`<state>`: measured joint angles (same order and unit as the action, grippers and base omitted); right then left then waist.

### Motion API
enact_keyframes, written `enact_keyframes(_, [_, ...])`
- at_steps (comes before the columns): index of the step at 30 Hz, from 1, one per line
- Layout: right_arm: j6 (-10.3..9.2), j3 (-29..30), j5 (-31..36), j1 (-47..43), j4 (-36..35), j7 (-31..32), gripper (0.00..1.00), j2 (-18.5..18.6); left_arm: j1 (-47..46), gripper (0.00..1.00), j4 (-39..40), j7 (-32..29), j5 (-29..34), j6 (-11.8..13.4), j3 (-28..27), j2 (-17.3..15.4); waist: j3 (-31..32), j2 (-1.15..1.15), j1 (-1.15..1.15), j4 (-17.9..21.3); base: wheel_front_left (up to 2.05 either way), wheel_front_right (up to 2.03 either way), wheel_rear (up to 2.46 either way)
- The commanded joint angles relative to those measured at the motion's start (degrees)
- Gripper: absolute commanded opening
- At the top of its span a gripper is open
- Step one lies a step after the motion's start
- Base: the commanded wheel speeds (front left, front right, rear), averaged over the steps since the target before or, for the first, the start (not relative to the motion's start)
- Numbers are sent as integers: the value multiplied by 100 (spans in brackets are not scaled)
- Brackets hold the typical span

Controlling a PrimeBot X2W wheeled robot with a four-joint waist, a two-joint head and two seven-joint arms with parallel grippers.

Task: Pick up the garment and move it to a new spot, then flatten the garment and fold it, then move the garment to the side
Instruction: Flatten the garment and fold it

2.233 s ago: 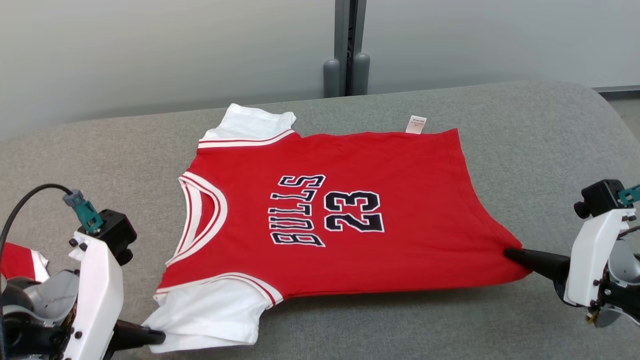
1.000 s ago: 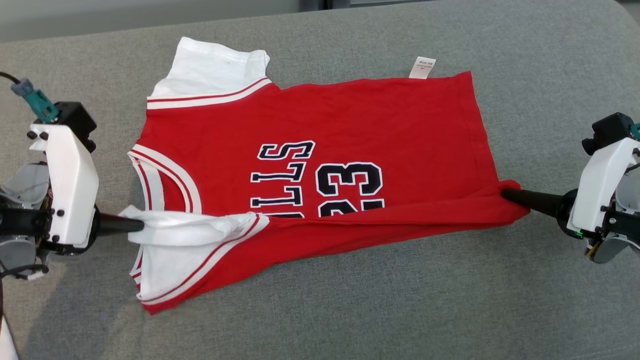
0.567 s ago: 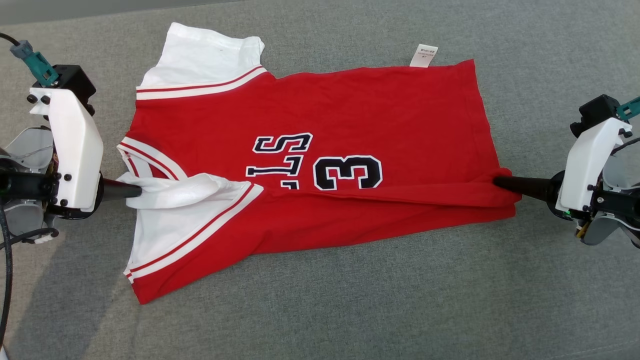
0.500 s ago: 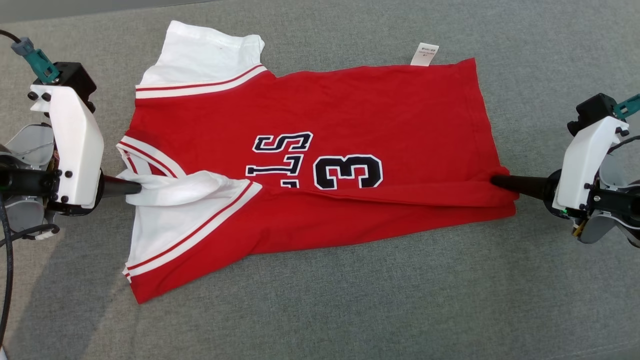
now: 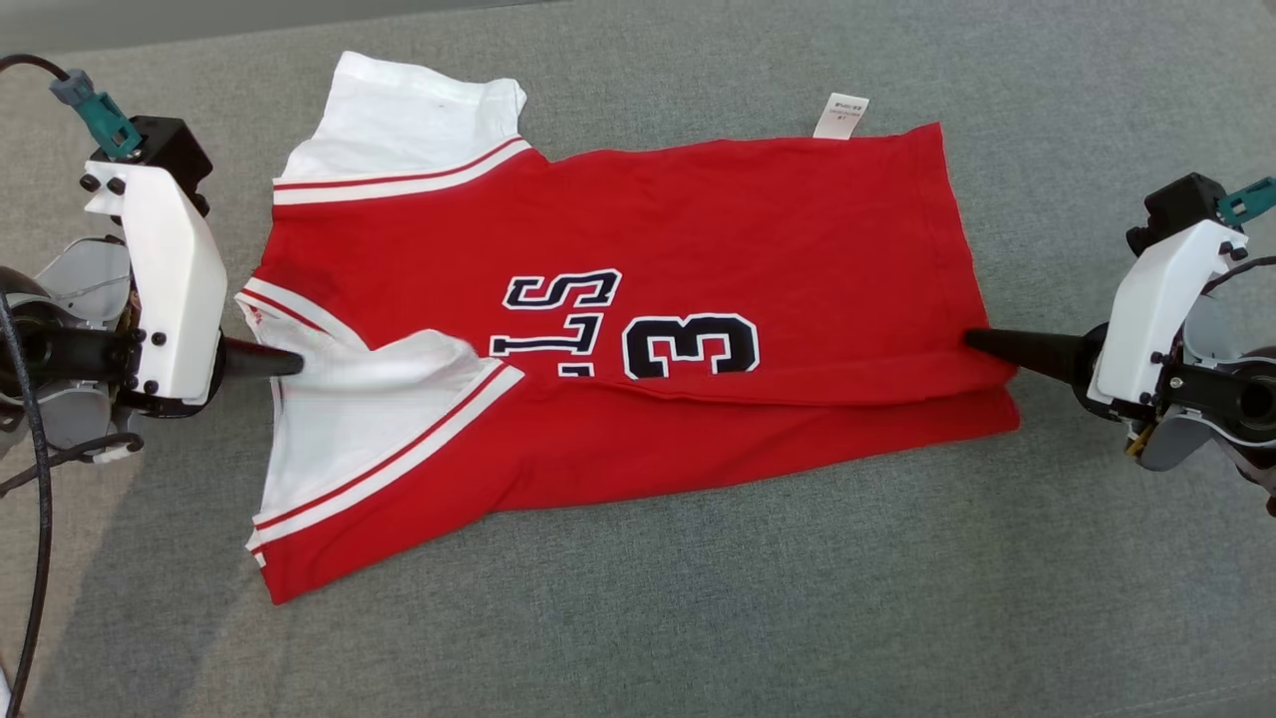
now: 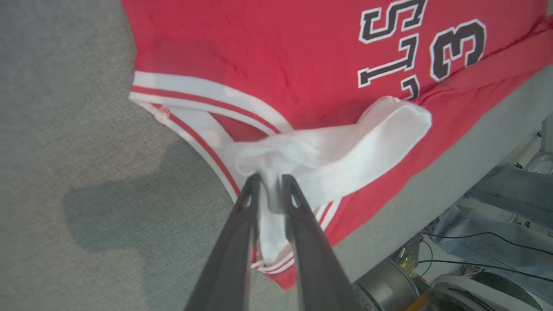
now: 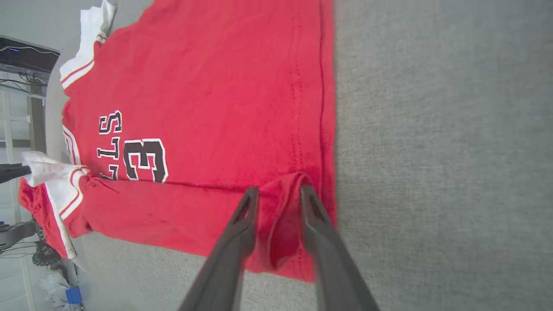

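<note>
The garment (image 5: 698, 229) is a red jersey with white sleeves and black lettering. It lies on the grey padded surface (image 5: 698, 618) with its near long edge folded up over the lettering. My left gripper (image 5: 294, 362) is at the neck end. Its jaws are slightly parted around the bunched white sleeve (image 6: 345, 147), which rests on the jersey. At the hem end my right gripper (image 5: 972, 339) stands open. A loose red fold of the hem corner (image 7: 283, 224) stands between its fingers. Both wrist views show the jersey close up, the left gripper (image 6: 268, 179) at the sleeve and the right gripper (image 7: 278, 190) at the hem.
A white care label (image 5: 840, 115) sticks out from the far hem side. The surface's near edge drops off past the jersey, where a person's jeans-clad leg (image 6: 510, 190) and cables show. Bare grey padding lies in front of the jersey.
Both grippers carried the near edge up over the jersey, then their jaws parted. The lifted sleeve and hem corner have sunk onto the cloth. The camera tilted down earlier.
</note>
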<state>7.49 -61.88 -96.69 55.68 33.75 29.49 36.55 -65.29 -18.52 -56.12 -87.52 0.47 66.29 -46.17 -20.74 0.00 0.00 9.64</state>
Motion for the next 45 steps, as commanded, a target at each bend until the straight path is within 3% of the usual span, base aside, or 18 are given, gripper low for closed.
enact_keyframes(1, [2,39,-32,-16,0,-78,100,8,-58,100,-59,74,53,-43,-29,4,38,0,0,0,0,0,0])
enact_keyframes(9, [2,328,-288,-262,-52,-578,100,115,138,100,-336,378,44,-240,-76,82,318,0,0,1,0,0,0])
enact_keyframes(18, [2,596,-136,-592,-324,-1523,100,249,445,100,-208,840,8,-437,-172,-17,663,0,0,-26,0,0,0])
enact_keyframes(26, [2,691,322,-1169,-894,-2638,100,480,1085,100,309,1932,80,-562,-380,-320,1001,0,0,-93,0,0,0])
enact_keyframes(33, [2,651,893,-1653,-1202,-3594,100,691,1829,100,920,3653,652,-156,-594,-691,1081,0,0,-149,0,0,0])
enact_keyframes(38, [2,702,1196,-2027,-1200,-4207,100,728,2546,100,1296,5107,1035,483,-744,-760,1061,0,0,-199,0,0,0])
enact_keyframes(45, [2,1116,1795,-2615,-901,-4476,100,434,3568,100,1639,6809,1054,1457,-1060,-398,1062,0,0,-269,0,0,0])
